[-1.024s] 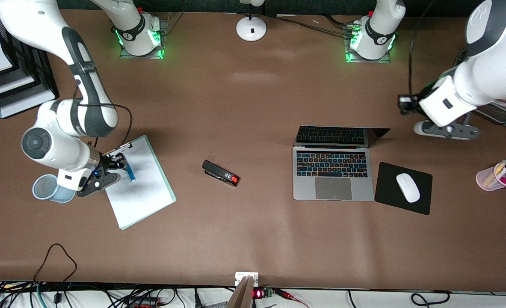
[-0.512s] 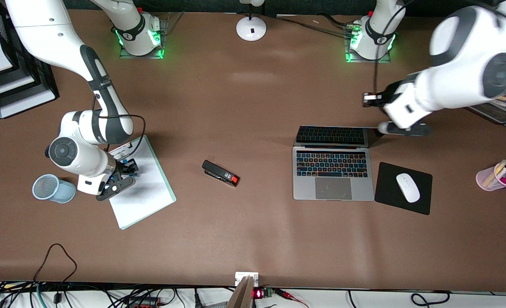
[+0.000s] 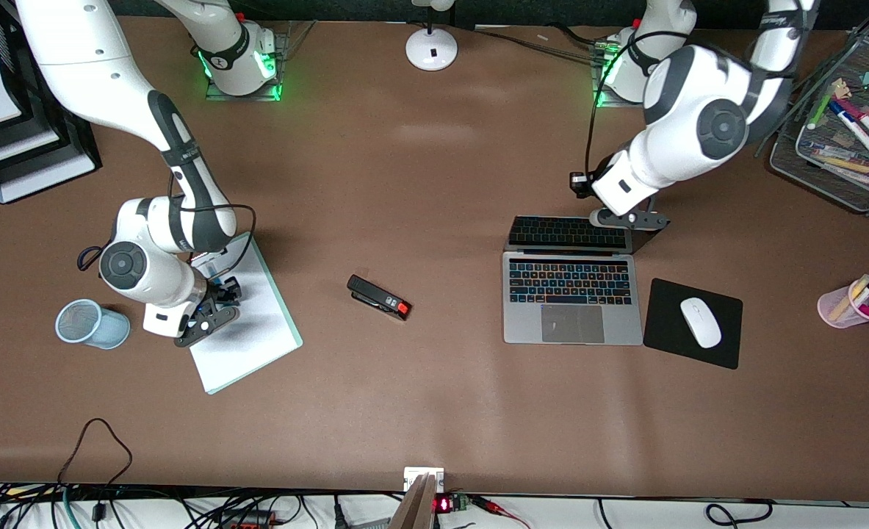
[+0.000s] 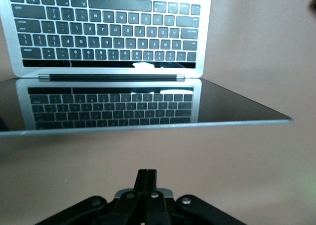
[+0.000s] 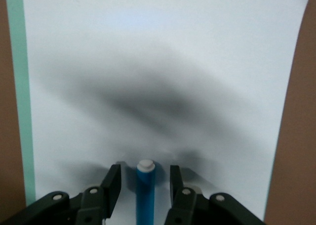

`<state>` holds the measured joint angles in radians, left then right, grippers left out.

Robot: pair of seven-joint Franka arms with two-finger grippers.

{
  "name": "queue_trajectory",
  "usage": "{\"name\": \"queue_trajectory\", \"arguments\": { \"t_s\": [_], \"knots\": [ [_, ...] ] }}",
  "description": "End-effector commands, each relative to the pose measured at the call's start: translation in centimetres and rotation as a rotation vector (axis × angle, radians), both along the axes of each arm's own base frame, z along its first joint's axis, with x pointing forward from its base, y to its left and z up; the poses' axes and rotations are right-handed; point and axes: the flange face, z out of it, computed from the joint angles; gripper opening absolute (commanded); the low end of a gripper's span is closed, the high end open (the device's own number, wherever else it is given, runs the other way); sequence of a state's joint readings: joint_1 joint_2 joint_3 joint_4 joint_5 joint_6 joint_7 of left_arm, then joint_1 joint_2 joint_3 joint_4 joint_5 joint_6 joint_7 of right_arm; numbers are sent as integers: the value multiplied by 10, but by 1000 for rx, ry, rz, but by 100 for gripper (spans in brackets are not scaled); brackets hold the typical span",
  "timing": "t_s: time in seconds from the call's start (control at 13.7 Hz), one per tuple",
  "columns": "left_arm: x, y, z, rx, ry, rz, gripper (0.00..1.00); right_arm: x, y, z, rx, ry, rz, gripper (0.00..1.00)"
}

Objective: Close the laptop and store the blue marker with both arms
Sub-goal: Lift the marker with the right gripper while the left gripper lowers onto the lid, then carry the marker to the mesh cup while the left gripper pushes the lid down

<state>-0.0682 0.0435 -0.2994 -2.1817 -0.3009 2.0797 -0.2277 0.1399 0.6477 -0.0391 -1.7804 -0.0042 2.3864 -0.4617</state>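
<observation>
The laptop (image 3: 572,297) stands open on the table, its lid (image 3: 570,232) tilted far back. In the left wrist view the keyboard (image 4: 106,29) and the dark screen (image 4: 148,106) show. My left gripper (image 3: 625,218) is shut and empty (image 4: 146,178), well above the table beside the lid's top edge. The blue marker (image 5: 145,193) with its whitish end lies on the white clipboard paper (image 3: 243,323). My right gripper (image 3: 210,305) is open, with one finger on each side of the marker (image 5: 144,178), not touching it. In the front view the gripper hides most of the marker.
A blue mesh cup (image 3: 90,323) stands beside the clipboard. A black stapler (image 3: 379,297) lies mid-table. A white mouse (image 3: 701,322) sits on a black pad (image 3: 662,334). A pink pen cup (image 3: 856,303) and a wire tray of markers (image 3: 790,158) are at the left arm's end.
My left arm has swung in from its end of the table to the laptop's lid edge. My right gripper has come down over the clipboard and now straddles the marker.
</observation>
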Motion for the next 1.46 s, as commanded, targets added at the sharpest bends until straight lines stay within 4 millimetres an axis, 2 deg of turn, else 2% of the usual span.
{"name": "queue_trajectory", "arguments": {
  "t_s": [0.0,0.07,0.15,0.29,0.37,0.51,0.66,0.8,1.02,1.24,1.39],
  "knots": [
    [-10,2,-12,-2,-70,-2,0,4,0,-3,-5,-10,18,43],
    [-7,1,-15,9,-93,-11,0,3,-1,-7,-6,-4,17,38],
    [-2,3,-18,31,-127,-31,0,3,-1,-7,-6,-4,17,28],
    [9,6,-24,52,-194,-48,0,5,0,-2,-3,-8,-1,0],
    [13,6,-27,49,-217,-45,0,7,0,7,5,-17,-5,0],
    [23,8,-34,36,-262,-26,0,10,-4,44,10,-21,-17,0],
    [34,9,-54,24,-301,-13,0,14,-9,95,25,-29,-35,0],
    [44,7,-79,14,-357,-13,0,18,-24,146,31,-45,-49,0],
    [65,6,-92,0,-397,-3,0,15,-29,224,44,-142,14,0],
    [92,10,-95,5,-424,-9,0,8,-48,278,48,-215,141,0],
    [109,12,-99,2,-437,-4,0,7,-67,305,146,-276,212,0]
  ]
}}
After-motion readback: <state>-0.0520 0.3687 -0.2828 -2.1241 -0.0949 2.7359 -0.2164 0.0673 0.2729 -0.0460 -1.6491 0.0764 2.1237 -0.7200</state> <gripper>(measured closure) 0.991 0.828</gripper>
